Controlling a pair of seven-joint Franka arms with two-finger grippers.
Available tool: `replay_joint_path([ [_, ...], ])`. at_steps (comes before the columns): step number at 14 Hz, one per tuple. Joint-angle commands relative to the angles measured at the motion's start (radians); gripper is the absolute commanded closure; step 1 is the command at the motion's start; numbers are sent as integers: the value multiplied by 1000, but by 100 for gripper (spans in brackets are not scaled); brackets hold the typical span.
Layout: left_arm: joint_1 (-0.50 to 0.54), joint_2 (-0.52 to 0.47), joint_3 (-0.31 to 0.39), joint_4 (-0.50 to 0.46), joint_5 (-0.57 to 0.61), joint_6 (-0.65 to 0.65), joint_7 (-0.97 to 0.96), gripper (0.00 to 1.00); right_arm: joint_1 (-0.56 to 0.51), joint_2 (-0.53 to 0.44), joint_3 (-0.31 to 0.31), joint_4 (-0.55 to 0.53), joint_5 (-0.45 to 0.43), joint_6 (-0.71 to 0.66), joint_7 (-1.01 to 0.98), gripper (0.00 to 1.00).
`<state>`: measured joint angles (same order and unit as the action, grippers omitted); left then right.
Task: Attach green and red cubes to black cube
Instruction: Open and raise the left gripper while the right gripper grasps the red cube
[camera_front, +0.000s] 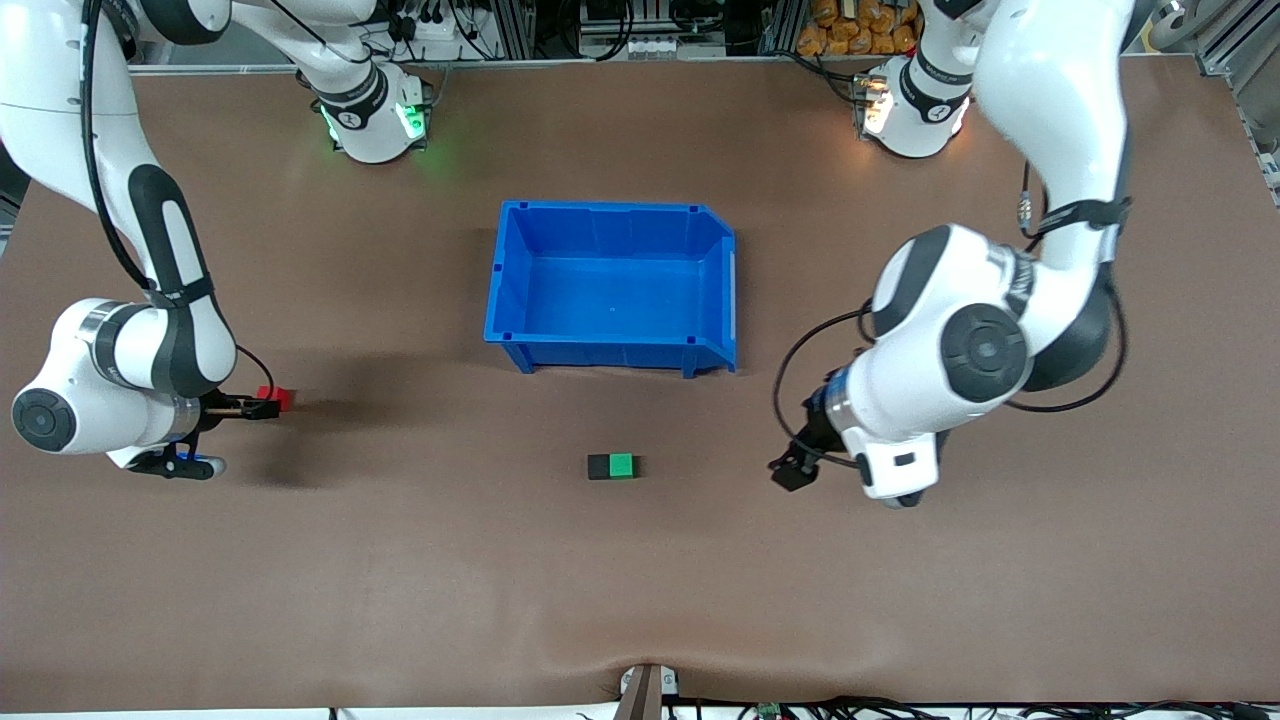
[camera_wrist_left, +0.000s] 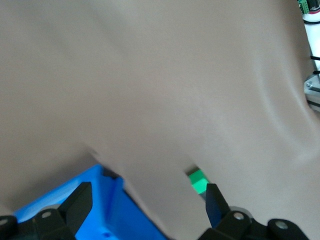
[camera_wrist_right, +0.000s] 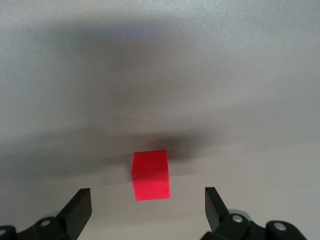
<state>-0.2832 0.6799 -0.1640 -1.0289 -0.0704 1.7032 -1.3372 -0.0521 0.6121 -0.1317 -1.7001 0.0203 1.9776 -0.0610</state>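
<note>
The black cube (camera_front: 598, 466) and the green cube (camera_front: 622, 465) sit joined side by side on the brown table, nearer the front camera than the blue bin (camera_front: 612, 290). The red cube (camera_front: 278, 398) lies alone toward the right arm's end of the table. My right gripper (camera_front: 250, 408) is low beside the red cube; in the right wrist view the gripper (camera_wrist_right: 146, 194) is open with the red cube (camera_wrist_right: 150, 175) just ahead of its fingertips, untouched. My left gripper (camera_front: 795, 470) is open and empty, apart from the cube pair; its wrist view (camera_wrist_left: 147, 194) shows the green cube (camera_wrist_left: 198, 181).
The blue bin stands open in the table's middle, and its corner shows in the left wrist view (camera_wrist_left: 100, 205). Both robot bases stand along the table edge farthest from the front camera. Bare brown table lies between the red cube and the cube pair.
</note>
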Motion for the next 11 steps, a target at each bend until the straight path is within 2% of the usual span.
replay_joint_path([
  [1,62,-109,-6,-83,17,-94,168,0,-15,17,10,2,15,9,-14,0],
  [5,160,-219,-3,-125,18,-230,450,0,-22,38,12,-6,15,29,-16,10],
  [7,215,-296,-2,-189,20,-254,585,0,-22,38,10,-6,15,29,-16,24],
  [9,257,-385,0,-285,33,-255,703,0,-22,44,12,-6,15,30,-17,29],
  [11,260,-459,-3,-354,104,-255,786,0,-22,46,12,-6,15,44,-17,29],
])
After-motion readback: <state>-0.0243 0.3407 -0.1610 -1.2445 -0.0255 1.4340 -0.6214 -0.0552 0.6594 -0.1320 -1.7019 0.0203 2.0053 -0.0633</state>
